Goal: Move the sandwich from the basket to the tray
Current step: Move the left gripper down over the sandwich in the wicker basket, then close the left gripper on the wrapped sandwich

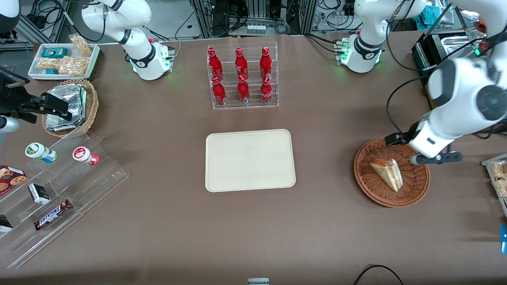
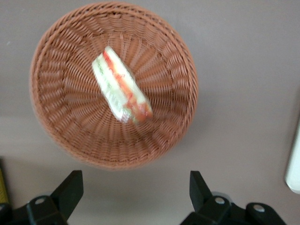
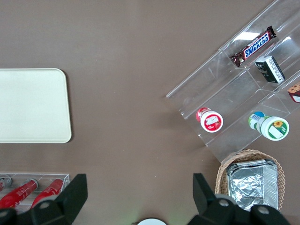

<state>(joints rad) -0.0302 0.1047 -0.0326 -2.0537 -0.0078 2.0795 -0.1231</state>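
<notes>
The sandwich (image 1: 387,173) (image 2: 122,89), a pale wedge with red and green filling in clear wrap, lies in the shallow reddish-brown wicker basket (image 1: 372,194) (image 2: 51,131) toward the working arm's end of the table. My gripper (image 1: 416,150) (image 2: 136,187) hangs open above the basket's edge farther from the front camera, well clear of the sandwich, with only bare table between its fingers (image 2: 70,187). The cream tray (image 1: 249,160) (image 3: 33,105) lies flat in the middle of the table with nothing on it.
A clear rack of red bottles (image 1: 242,77) stands farther from the front camera than the tray. Toward the parked arm's end are a tan basket of foil packets (image 1: 71,107), a white snack bin (image 1: 63,59) and a clear stepped stand (image 1: 59,186). A snack container (image 1: 497,174) sits beside the basket.
</notes>
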